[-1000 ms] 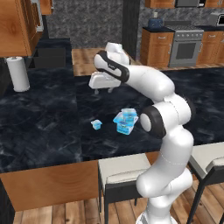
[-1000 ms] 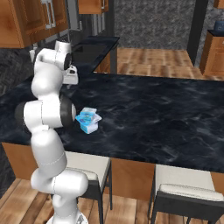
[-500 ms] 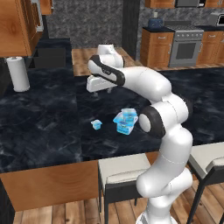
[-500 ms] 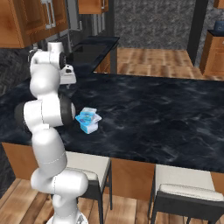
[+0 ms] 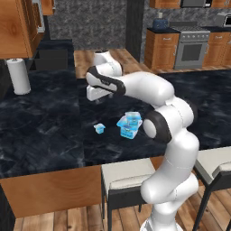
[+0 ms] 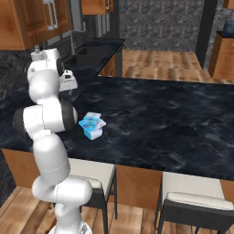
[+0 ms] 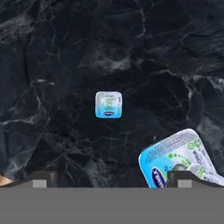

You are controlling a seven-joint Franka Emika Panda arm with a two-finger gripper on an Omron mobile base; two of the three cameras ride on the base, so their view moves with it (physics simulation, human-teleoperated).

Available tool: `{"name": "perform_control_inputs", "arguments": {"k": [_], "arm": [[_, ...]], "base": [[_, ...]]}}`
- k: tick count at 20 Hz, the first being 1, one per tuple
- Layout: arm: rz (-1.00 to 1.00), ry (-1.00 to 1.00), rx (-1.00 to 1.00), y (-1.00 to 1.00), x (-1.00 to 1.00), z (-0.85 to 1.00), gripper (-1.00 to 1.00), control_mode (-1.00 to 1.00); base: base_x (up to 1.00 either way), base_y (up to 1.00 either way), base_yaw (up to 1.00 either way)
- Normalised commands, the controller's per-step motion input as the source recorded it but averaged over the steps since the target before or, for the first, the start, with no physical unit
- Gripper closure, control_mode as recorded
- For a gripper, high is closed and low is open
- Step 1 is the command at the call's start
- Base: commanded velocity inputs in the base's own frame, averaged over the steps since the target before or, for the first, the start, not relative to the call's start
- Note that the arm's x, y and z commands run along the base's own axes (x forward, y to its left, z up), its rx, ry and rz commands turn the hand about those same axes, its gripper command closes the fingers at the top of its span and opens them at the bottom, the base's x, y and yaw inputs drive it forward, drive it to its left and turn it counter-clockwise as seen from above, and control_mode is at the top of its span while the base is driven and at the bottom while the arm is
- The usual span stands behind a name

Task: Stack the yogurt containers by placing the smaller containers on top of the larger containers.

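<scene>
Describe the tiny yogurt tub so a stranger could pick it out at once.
On the black marble counter, left of the stacked pair of blue tubs in the left base view, the tiny yogurt tub sits alone. It is light blue, squarish and far smaller than those two.

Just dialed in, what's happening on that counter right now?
The robot is stacking yogurt tubs on the dark marble counter. The medium tub already sits on the largest tub. The tiny tub lies by itself to one side. The pincer hangs open above the counter, holding nothing, with the tiny tub straight ahead of its camera.
</scene>
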Motion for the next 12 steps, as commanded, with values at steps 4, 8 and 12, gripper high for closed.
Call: {"name": "perform_control_inputs", "arguments": {"k": [4, 8, 12], "arm": [[0.0, -0.1, -0.01, 0.03, 0.0, -0.18, -1.0, -1.0], [0.0, -0.08, 0.0, 0.0, 0.03, -0.11, -1.0, -1.0], [0.0, -0.05, 0.0, 0.0, 0.04, -0.01, -1.0, -1.0]], "base": [[0.0, 0.0, 0.0], [0.0, 0.0, 0.0], [0.0, 0.0, 0.0]]}}
